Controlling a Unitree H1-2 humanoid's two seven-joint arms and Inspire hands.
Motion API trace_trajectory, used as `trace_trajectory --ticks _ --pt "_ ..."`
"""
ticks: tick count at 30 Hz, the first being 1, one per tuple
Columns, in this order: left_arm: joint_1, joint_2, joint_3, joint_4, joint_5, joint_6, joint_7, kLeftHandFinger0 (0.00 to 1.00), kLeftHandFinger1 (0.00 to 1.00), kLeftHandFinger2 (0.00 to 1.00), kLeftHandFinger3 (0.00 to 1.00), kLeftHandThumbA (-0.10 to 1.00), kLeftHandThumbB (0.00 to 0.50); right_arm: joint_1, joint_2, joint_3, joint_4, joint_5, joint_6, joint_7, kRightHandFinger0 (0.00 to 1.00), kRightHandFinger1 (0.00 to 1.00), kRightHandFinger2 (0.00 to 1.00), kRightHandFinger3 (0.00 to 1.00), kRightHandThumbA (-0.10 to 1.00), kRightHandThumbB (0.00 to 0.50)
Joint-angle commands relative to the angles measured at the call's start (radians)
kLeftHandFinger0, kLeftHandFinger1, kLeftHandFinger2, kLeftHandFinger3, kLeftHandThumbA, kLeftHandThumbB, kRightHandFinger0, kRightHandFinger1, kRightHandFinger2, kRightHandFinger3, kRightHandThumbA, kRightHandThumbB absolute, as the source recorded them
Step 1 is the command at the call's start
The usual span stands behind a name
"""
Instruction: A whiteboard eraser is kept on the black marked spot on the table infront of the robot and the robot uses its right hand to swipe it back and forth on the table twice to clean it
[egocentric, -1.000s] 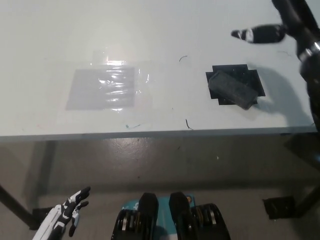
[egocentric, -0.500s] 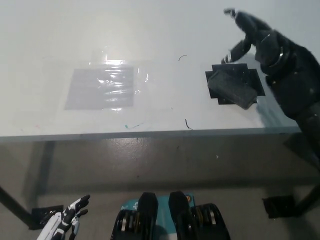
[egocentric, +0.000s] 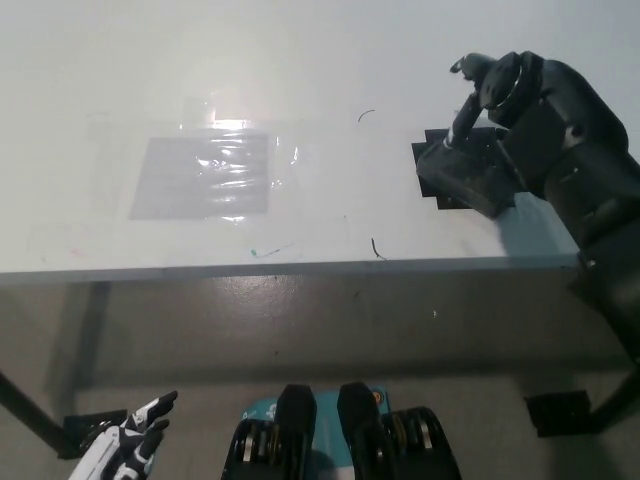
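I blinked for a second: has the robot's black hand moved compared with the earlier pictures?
Yes. The black right hand has come down from the table's far right side onto the dark grey whiteboard eraser, which lies on the black marked spot.

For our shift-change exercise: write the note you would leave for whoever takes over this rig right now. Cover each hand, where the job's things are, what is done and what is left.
Right hand: black, over the far right of the table, fingers reaching down onto the whiteboard eraser; whether it has a firm hold cannot be told.
Left hand: white, resting low at the lower left, below the table edge, fingers apart, holding nothing.
Eraser: lying tilted on the black marked spot.
Also on the table: a shiny clear sheet to the left.
Done: hand brought to the eraser.
Left: both back-and-forth swipes.
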Motion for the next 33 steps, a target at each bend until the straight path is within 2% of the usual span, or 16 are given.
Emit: trace_trajectory --ticks 1,5,8,10,11,13,14,16,17,22,26,27,32,33 --pt "0.004 0.029 -0.012 -0.024 0.042 -0.029 -0.014 1.00 1.00 1.00 1.00 0.83 0.385 -0.061 0.000 -0.013 0.005 0.030 -0.024 0.049 1.00 1.00 1.00 1.00 1.00 0.310" --pt "0.006 0.034 -0.016 -0.037 0.045 -0.014 -0.017 1.00 1.00 1.00 1.00 0.79 0.361 -0.055 0.003 -0.044 0.005 0.068 -0.059 0.078 1.00 1.00 1.00 1.00 1.00 0.246" --pt "0.004 0.036 -0.017 -0.033 0.048 -0.021 -0.015 1.00 1.00 1.00 1.00 0.78 0.356 -0.059 0.007 -0.044 0.007 0.064 -0.061 0.084 1.00 1.00 1.00 1.00 1.00 0.261" --pt "0.001 0.035 -0.016 -0.033 0.052 -0.021 -0.011 1.00 1.00 1.00 1.00 0.78 0.358 -0.061 0.010 -0.018 0.011 0.038 -0.072 0.082 1.00 1.00 1.00 1.00 1.00 0.221" --pt "0.001 0.034 -0.016 -0.031 0.054 -0.023 -0.010 1.00 1.00 1.00 1.00 0.78 0.357 -0.059 0.011 -0.009 0.013 0.029 -0.057 0.069 1.00 1.00 1.00 1.00 1.00 0.256" --pt "0.001 0.034 -0.017 -0.030 0.052 -0.025 -0.010 1.00 1.00 1.00 1.00 0.78 0.352 -0.051 0.013 0.012 0.019 0.010 -0.024 0.064 1.00 1.00 1.00 1.00 1.00 0.263" --pt "0.001 0.034 -0.017 -0.030 0.051 -0.028 -0.012 1.00 1.00 1.00 1.00 0.78 0.342 -0.040 0.014 0.044 0.027 -0.014 -0.014 0.072 1.00 1.00 1.00 1.00 1.00 0.285" --pt "0.005 0.034 -0.018 -0.032 0.051 -0.028 -0.012 1.00 1.00 1.00 1.00 0.78 0.350 -0.021 0.021 0.098 0.032 -0.054 0.030 0.029 1.00 1.00 1.00 1.00 1.00 0.362" --pt "0.005 0.034 -0.018 -0.034 0.051 -0.025 -0.013 1.00 1.00 1.00 1.00 0.78 0.352 -0.017 0.023 0.113 0.031 -0.060 0.040 0.020 1.00 1.00 1.00 1.00 1.00 0.382" --pt "0.011 0.037 -0.017 -0.037 0.051 -0.032 -0.015 1.00 1.00 1.00 1.00 0.79 0.354 0.039 0.018 0.196 0.036 -0.092 0.041 0.029 1.00 1.00 1.00 1.00 1.00 0.352" --pt "0.017 0.038 -0.013 -0.043 0.049 -0.029 -0.013 1.00 1.00 1.00 1.00 0.80 0.357 0.065 0.014 0.263 0.042 -0.129 0.040 0.032 1.00 1.00 1.00 1.00 1.00 0.366" --pt "0.017 0.040 -0.013 -0.044 0.047 -0.030 -0.015 1.00 1.00 1.00 1.00 0.80 0.356 0.072 0.010 0.270 0.044 -0.128 0.034 0.039 1.00 1.00 1.00 1.00 1.00 0.352" --pt "0.001 0.046 -0.018 -0.032 0.050 -0.034 -0.022 1.00 1.00 1.00 1.00 0.79 0.342 0.085 -0.007 0.194 0.045 -0.039 0.024 0.111 1.00 1.00 1.00 1.00 1.00 0.284" --pt "-0.001 0.045 -0.019 -0.031 0.048 -0.031 -0.023 1.00 1.00 1.00 1.00 0.78 0.339 0.089 -0.007 0.184 0.044 -0.037 0.013 0.108 1.00 1.00 1.00 1.00 1.00 0.315"
